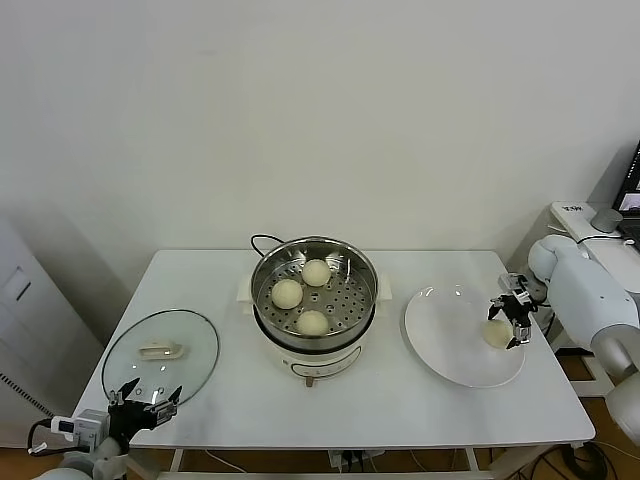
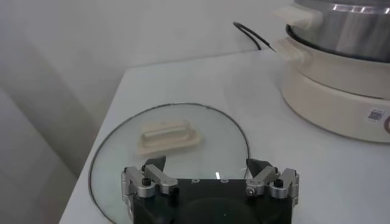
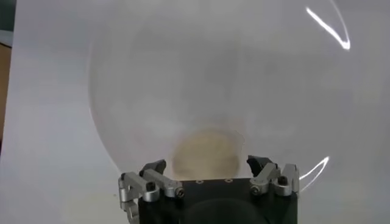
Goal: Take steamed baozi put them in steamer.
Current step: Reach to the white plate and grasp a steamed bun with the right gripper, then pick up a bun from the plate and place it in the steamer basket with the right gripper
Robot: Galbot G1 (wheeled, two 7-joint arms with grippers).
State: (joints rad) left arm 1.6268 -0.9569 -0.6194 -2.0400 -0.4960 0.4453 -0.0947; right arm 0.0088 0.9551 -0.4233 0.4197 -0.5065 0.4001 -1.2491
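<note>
Head view: the right gripper [image 1: 510, 322] straddles the last baozi [image 1: 497, 333] on the plate [image 1: 440, 340], fingers closing but not yet gripping; three buns already sit in the steamer [image 1: 314, 285]. An off-centre pinch could roll the soft bun away. The left gripper [image 1: 148, 405] idles spread by the glass lid [image 1: 160, 350].

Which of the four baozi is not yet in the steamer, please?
The baozi on the white plate, between the right gripper fingers. The other three baozi lie in the steamer.
</note>
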